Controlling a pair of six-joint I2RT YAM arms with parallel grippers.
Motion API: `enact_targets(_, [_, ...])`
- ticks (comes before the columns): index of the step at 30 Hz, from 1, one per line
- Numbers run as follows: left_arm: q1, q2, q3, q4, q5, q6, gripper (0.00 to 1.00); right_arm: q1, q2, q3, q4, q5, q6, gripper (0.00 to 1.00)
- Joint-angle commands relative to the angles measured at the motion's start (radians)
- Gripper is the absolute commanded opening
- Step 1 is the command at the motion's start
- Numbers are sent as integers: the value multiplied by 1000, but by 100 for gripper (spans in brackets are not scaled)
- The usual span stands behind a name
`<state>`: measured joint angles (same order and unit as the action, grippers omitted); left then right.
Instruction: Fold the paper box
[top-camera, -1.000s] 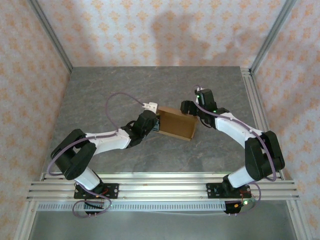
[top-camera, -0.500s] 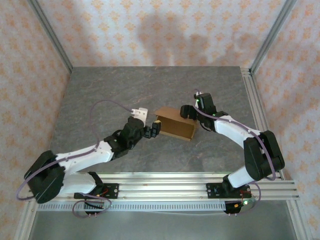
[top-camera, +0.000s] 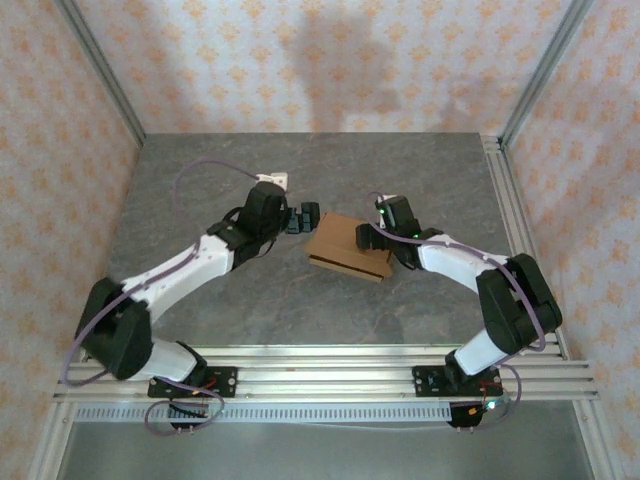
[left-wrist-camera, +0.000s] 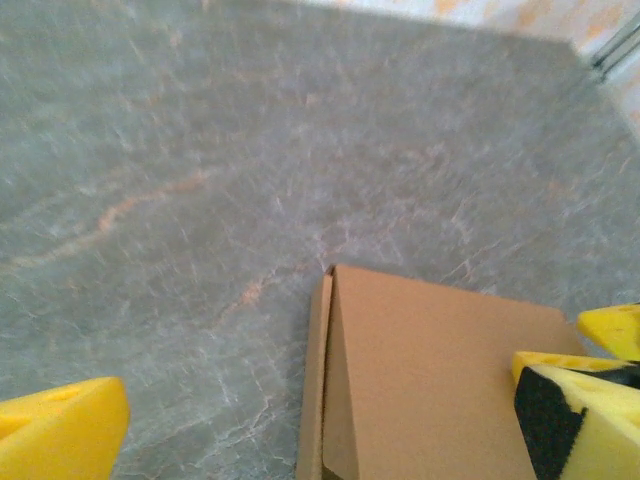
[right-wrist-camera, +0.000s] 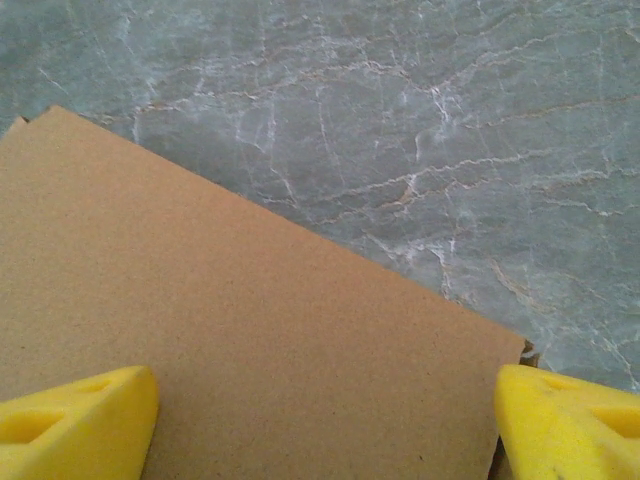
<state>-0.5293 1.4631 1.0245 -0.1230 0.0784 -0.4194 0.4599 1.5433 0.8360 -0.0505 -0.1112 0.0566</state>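
Left gripper (top-camera: 300, 217) agape beside paper box (top-camera: 345, 246); right gripper (top-camera: 371, 240) over it.

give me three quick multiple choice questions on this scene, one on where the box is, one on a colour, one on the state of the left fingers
1. Where does the paper box lie?
A) on the near rails
B) on the table, near its middle
C) against the back wall

2. What colour are the right fingers?
A) red
B) blue
C) yellow

3. How do the left fingers stand?
A) spread open
B) shut on the box
C) shut on a cable

Answers:
1 B, the top view shows it lying mid-table.
2 C, the right wrist view shows yellow.
3 A, the left wrist view shows them wide apart, gripping nothing.
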Motion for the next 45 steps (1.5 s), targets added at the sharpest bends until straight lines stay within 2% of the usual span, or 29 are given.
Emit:
enact_targets(1, [20,126,60,-119,175,-44,95,5,5,-23,19,73,-29,87])
enact_targets(5, [21,235,99,-75,272,-27,87,5,-58,-51,61,63,-10,87])
enact_targets(10, [21,315,105,-56,289,3,79,4,-162,-92,112,76,35,87])
enact_targets(15, [21,359,90,-35,293,-2,64,-12,-207,-130,98,145,178,85])
enact_targets(17, [20,363,79,-15,302,-11,56,-32,-208,-159,94,122,258,83])
enact_targets(21, [21,364,72,4,316,-19,49,-83,-195,-201,68,54,380,78])
enact_targets(26, [21,377,71,9,323,-11,41,-115,-132,-199,34,-42,403,69])
enact_targets(32, [20,385,65,25,337,-17,38,-118,-54,-187,141,-161,437,54])
enact_targets(36, [20,378,60,29,339,-18,38,-118,3,-147,116,-204,450,36])
enact_targets(42, [20,381,54,49,352,-27,38,-118,68,-118,144,-285,553,26])
enact_targets(45, [20,385,57,57,357,-31,38,-113,97,-116,202,-330,595,24])
